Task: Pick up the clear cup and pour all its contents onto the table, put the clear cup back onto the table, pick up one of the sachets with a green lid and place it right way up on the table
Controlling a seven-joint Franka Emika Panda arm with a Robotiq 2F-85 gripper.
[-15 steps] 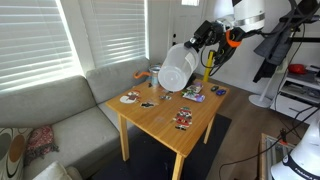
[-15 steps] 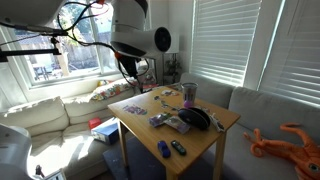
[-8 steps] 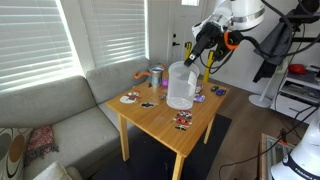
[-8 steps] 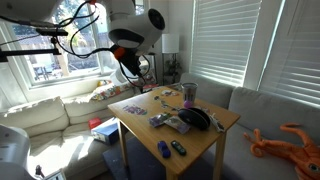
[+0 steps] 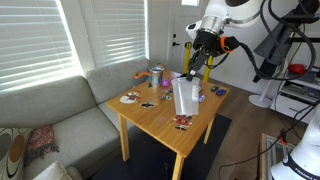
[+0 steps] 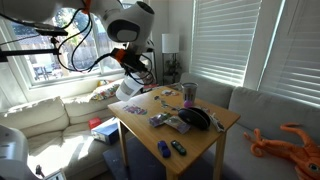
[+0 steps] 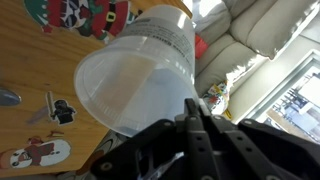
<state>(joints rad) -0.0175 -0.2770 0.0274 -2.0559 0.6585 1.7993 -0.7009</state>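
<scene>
My gripper (image 5: 191, 73) is shut on the rim of the clear cup (image 5: 185, 96), which is tilted well off upright, rim up, low over the light-wood table (image 5: 155, 118). Whether the cup touches the table I cannot tell. In the wrist view the cup (image 7: 135, 72) fills the middle, its open mouth faces the camera, and the fingers (image 7: 196, 112) pinch its rim. It looks empty. Small colourful stickers (image 5: 183, 121) lie scattered on the table, also in the wrist view (image 7: 85, 14). I cannot make out a green lid on any of them. The cup also shows in an exterior view (image 6: 129, 90).
A grey cylindrical container (image 5: 157, 76) stands at the table's far side. Packets (image 5: 130, 98) and dark objects (image 6: 195, 118) lie about the top. A grey sofa (image 5: 60, 115) borders the table. A camera stand (image 5: 268, 60) is behind the arm.
The cup has swung from lying on its side, base outward and high, to a tilt, rim up, and has come down close to the table top. The gripper has kept hold of it.
</scene>
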